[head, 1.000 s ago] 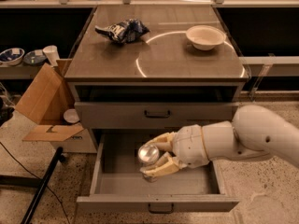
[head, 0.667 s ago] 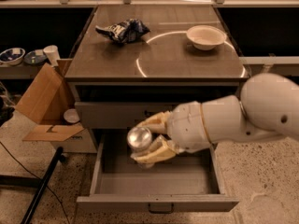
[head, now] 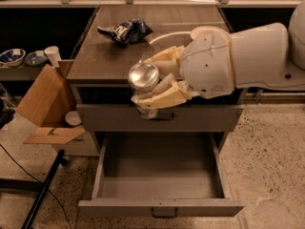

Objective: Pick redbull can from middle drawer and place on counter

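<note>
My gripper [head: 151, 80] is shut on the redbull can [head: 144, 78], whose shiny silver top faces the camera. It holds the can upright in the air at the front edge of the counter [head: 105, 56], well above the open middle drawer [head: 159, 168]. The drawer's grey floor is bare. The cream fingers [head: 159, 95] wrap both sides of the can and hide most of its body. My white arm [head: 238, 58] reaches in from the right and covers the right half of the counter.
A dark blue foil snack bag [head: 125, 30] lies on the counter at the back left. An open cardboard box [head: 45, 104] stands on the floor left of the cabinet. A black pole [head: 43, 192] leans at the lower left. Bowls [head: 12, 56] sit on a low shelf at the far left.
The gripper has lifted the can out of the drawer and up to the level of the counter's front edge. The arm now covers the white bowl.
</note>
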Controlling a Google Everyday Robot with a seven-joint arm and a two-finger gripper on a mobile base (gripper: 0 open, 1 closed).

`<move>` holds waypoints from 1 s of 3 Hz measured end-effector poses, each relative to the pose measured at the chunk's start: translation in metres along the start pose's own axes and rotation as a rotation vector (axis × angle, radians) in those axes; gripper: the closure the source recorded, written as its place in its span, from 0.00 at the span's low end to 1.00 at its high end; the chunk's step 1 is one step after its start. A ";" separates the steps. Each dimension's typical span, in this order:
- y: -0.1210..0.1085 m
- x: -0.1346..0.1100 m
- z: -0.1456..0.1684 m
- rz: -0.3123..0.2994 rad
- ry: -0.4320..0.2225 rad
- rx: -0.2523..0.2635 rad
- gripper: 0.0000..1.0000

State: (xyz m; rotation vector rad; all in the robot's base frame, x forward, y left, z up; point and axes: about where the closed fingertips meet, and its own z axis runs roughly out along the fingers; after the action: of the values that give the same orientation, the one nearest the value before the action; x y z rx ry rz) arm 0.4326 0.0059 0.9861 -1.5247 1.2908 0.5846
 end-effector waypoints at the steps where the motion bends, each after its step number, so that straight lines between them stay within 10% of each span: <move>1: 0.000 0.000 0.000 0.000 0.000 0.000 1.00; 3: -0.050 -0.007 -0.013 0.049 0.084 -0.039 1.00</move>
State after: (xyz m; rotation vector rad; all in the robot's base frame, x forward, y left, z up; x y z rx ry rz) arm 0.4732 -0.0069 1.0163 -1.5679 1.3913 0.5860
